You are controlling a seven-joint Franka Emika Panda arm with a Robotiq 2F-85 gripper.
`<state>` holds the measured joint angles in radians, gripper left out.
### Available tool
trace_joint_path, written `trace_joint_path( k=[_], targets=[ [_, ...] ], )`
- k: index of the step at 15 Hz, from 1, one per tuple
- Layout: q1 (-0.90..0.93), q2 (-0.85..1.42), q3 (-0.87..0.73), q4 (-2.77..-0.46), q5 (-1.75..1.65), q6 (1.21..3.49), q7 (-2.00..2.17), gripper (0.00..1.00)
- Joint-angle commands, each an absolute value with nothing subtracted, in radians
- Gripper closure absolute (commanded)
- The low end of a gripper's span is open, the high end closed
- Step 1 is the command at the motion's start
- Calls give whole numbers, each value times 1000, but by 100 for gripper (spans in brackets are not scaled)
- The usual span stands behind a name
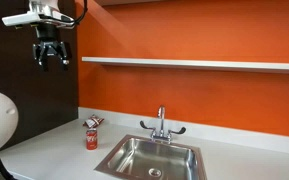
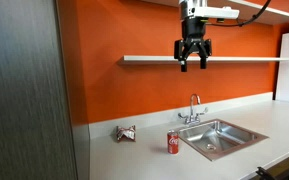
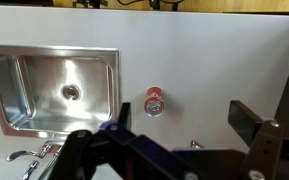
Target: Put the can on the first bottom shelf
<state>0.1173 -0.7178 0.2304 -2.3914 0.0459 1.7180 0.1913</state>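
The gripper [image 2: 193, 64] hangs released above the tabletop [image 2: 114, 156]; wrist view shows the can [image 3: 155, 101] at the sink's [image 3: 44, 75] 3 o'clock.

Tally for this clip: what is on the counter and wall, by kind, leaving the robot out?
can: 1
crumpled item: 1
sink: 1
faucet: 1
shelf: 2
Total: 6
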Motion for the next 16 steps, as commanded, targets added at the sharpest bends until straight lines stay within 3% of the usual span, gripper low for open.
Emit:
trace_joint_path(
  k=[1,16],
  targets=[
    [123,-716,226,-2388,43,1715,195,0],
    [123,-599,201,-2525,49,1928,192,0]
  ],
)
